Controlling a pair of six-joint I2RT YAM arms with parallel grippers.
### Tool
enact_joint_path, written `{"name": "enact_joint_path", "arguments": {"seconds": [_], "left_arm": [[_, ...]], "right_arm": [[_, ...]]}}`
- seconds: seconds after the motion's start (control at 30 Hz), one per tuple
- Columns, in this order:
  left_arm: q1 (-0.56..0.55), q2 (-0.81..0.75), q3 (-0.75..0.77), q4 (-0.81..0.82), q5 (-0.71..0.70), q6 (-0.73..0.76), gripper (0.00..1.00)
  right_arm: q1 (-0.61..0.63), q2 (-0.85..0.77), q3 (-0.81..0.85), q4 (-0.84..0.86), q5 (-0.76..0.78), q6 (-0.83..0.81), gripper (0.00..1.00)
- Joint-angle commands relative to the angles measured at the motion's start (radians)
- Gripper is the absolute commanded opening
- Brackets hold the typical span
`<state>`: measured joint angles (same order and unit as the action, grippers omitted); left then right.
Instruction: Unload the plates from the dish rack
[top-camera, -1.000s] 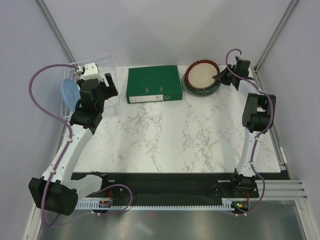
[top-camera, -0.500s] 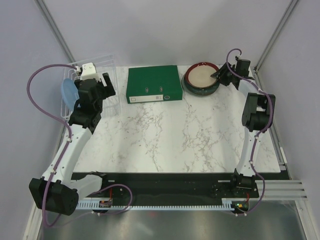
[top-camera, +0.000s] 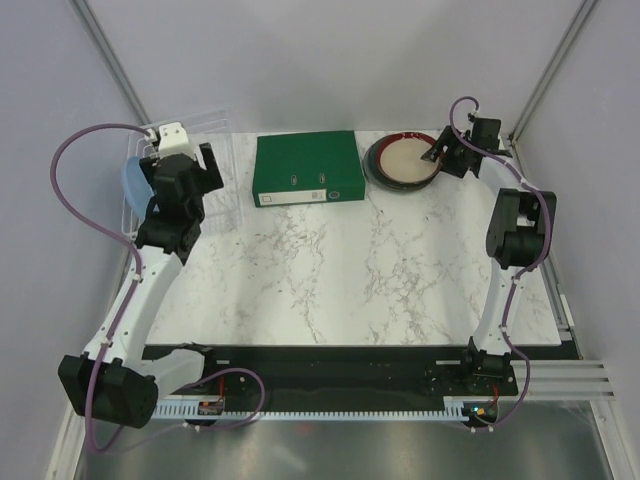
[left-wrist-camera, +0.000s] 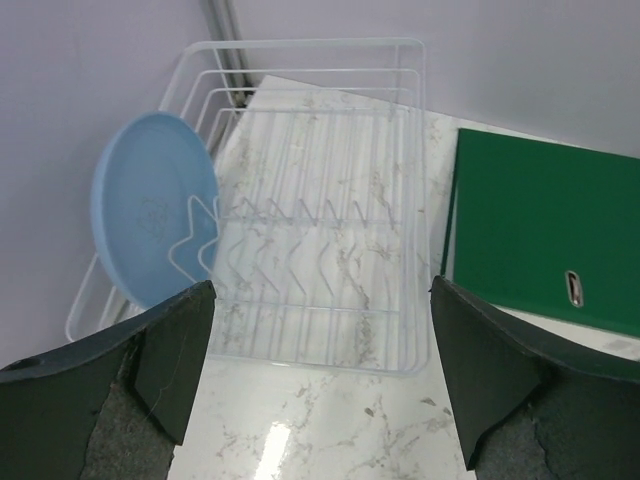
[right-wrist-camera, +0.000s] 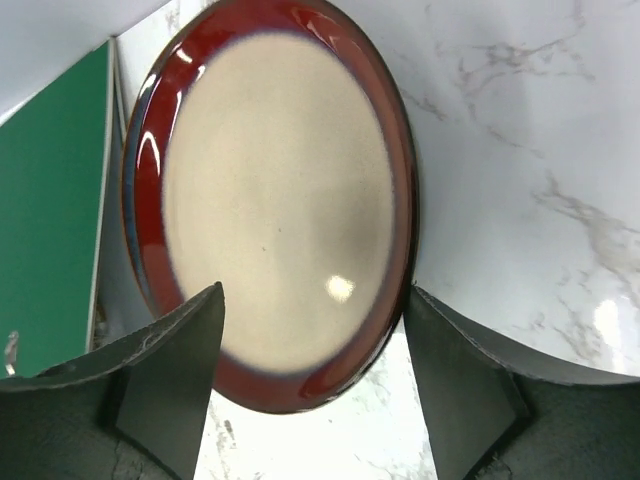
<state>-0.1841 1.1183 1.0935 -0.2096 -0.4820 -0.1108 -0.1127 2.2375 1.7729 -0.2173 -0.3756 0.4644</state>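
Note:
The white wire dish rack (top-camera: 207, 122) (left-wrist-camera: 330, 250) stands at the table's far left corner. One light blue plate (top-camera: 134, 182) (left-wrist-camera: 150, 220) leans upright in its left side. My left gripper (top-camera: 185, 162) (left-wrist-camera: 320, 310) hovers open over the rack's near edge, with nothing between its fingers. At the far right, the reddish-brown plate with a cream centre (top-camera: 403, 160) (right-wrist-camera: 280, 190) lies flat on top of darker plates (right-wrist-camera: 130, 255). My right gripper (top-camera: 441, 153) (right-wrist-camera: 315, 310) is open over that plate's right rim, its fingers standing apart on either side.
A green binder (top-camera: 308, 168) (left-wrist-camera: 550, 230) (right-wrist-camera: 50, 210) lies flat between the rack and the plate stack. Grey walls close the table's back and sides. Bare marble tabletop (top-camera: 360, 270) stretches from the binder to the arm bases.
My right gripper has opened and let go of the reddish-brown plate, which has settled from a tilt to flat on the stack. My left gripper has shifted slightly left over the rack.

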Motion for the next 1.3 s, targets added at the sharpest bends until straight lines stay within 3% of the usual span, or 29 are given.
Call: {"name": "enact_joint_path", "arguments": {"seconds": [0.0,0.27,0.37,0.53,0.77,1.07,1.27], "left_arm": [[0.014,0.032,0.074,0.003,-0.164,0.105,0.96],[0.089,0.048,0.094,0.003,-0.208,0.14,0.98],[0.155,0.055,0.097,0.012,-0.207,0.14,0.99],[0.237,0.135,0.094,0.073,-0.319,0.218,0.99],[0.313,0.305,0.161,0.098,-0.311,0.226,0.99],[0.388,0.494,0.258,0.119,-0.294,0.255,0.99],[0.42,0.537,0.264,0.115,-0.211,0.221,0.94]], "right_arm": [[0.016,-0.128,0.036,-0.078,0.127,-0.142,0.79],[0.025,-0.148,0.042,-0.154,0.213,-0.201,0.79],[0.027,-0.209,-0.025,-0.137,0.213,-0.191,0.79],[0.05,-0.363,-0.197,-0.067,0.17,-0.179,0.79],[0.08,-0.504,-0.384,0.022,0.118,-0.17,0.79],[0.082,-0.504,-0.418,0.051,0.054,-0.171,0.79],[0.082,-0.495,-0.425,0.07,0.029,-0.158,0.78]]}}
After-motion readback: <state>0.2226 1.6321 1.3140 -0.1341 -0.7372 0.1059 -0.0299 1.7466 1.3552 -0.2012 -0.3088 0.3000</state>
